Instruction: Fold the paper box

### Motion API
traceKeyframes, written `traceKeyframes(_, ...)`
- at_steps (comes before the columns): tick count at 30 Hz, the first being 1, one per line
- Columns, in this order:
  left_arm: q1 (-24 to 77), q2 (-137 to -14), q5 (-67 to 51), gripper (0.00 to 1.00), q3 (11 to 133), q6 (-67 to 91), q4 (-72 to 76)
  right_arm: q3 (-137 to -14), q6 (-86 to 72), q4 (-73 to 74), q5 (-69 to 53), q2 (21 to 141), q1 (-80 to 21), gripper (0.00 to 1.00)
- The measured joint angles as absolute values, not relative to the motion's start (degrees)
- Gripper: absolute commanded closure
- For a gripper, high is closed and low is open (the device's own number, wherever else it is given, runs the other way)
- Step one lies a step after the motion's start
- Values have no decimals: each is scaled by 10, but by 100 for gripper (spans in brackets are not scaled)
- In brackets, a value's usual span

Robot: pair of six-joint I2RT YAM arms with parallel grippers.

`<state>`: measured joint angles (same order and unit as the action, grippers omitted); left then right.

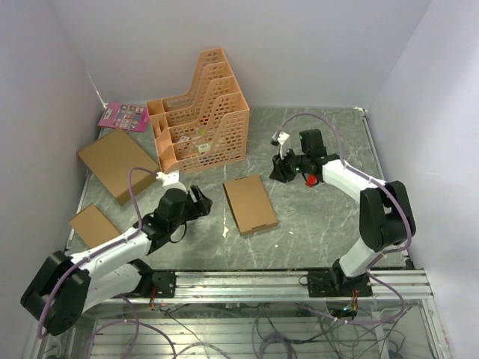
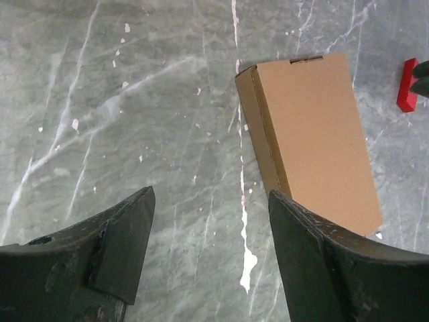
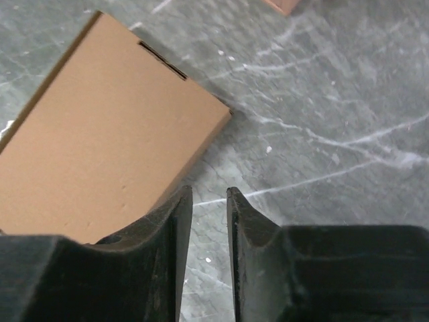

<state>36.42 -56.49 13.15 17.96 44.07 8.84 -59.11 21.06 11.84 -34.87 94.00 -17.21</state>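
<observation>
The paper box (image 1: 251, 203) lies closed and flat in the middle of the grey marble table, a shallow brown cardboard rectangle. It shows in the left wrist view (image 2: 315, 134) at the upper right, and in the right wrist view (image 3: 107, 134) at the left. My left gripper (image 1: 202, 200) hovers just left of the box; its jaws (image 2: 211, 194) stand wide open and empty over bare table. My right gripper (image 1: 278, 170) is off the box's far right corner; its jaws (image 3: 208, 190) are a narrow gap apart and hold nothing.
An orange mesh file organizer (image 1: 202, 112) stands at the back. A larger flat cardboard box (image 1: 116, 163) and a smaller one (image 1: 93, 223) lie at the left. A pink card (image 1: 123, 116) lies at the back left. A small red object (image 2: 407, 84) sits by the right gripper.
</observation>
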Motion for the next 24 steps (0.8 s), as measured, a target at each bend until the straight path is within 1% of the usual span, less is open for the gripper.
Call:
traceKeyframes(4, 334, -610, 91, 30, 182, 437, 128, -591, 193, 115, -324, 964, -169, 92)
traceKeyframes(6, 324, -637, 79, 35, 187, 437, 135, -593, 186, 117, -313, 980, -168, 96)
traceKeyframes(9, 319, -690, 63, 52, 212, 435, 135, -600, 177, 124, -302, 1007, -169, 98)
traceKeyframes(13, 318, -758, 50, 79, 255, 432, 140, -608, 166, 133, -290, 1031, -175, 98)
traceKeyframes(14, 318, -779, 49, 82, 270, 428, 139, -612, 163, 133, -287, 1037, -178, 98)
traceKeyframes(18, 318, -843, 50, 92, 325, 420, 129, -631, 145, 133, -270, 1059, -190, 97)
traceKeyframes(24, 318, -923, 60, 93, 404, 409, 103, -674, 130, 141, -243, 1099, -208, 98)
